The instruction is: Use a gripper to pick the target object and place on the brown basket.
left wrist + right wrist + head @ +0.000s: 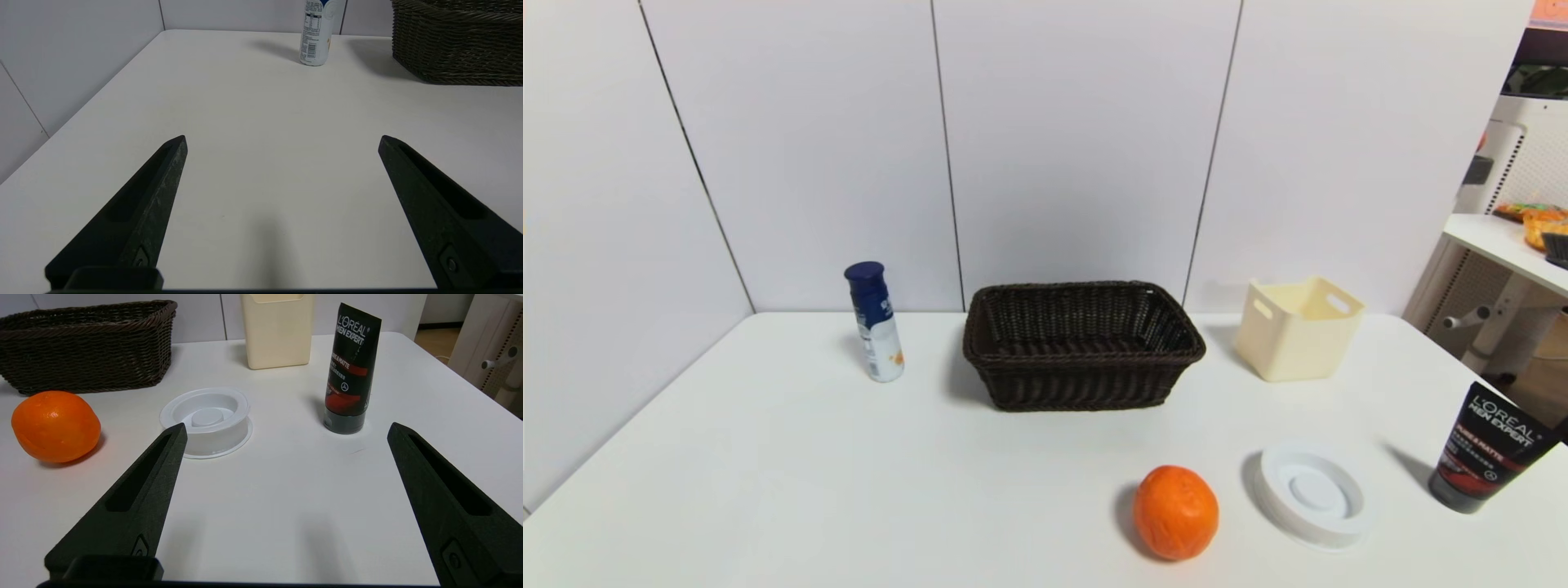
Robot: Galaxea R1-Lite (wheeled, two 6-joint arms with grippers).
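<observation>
The white lid [1312, 494] lies flat on the bench [849, 490] at the near right, between the orange [1176, 512] on its left and the black tube [1486, 449] standing further right. The brown basket [1083, 343] sits well beyond it, toward the far middle.

My right hand [286, 430] hangs low over the near bench with its fingers spread wide and nothing between them. The lid is ahead of it and off to the left, just past my left fingertip [177, 435]. My left hand [282, 139] is likewise wide open and empty, over the bare left of the bench, well apart from the lid.

I judge the lid light, thin and fairly stiff, but smooth and likely to slip. Its raised rim looks like the best hold: one finger inside the ring, one outside, pinching the wall gently.
</observation>
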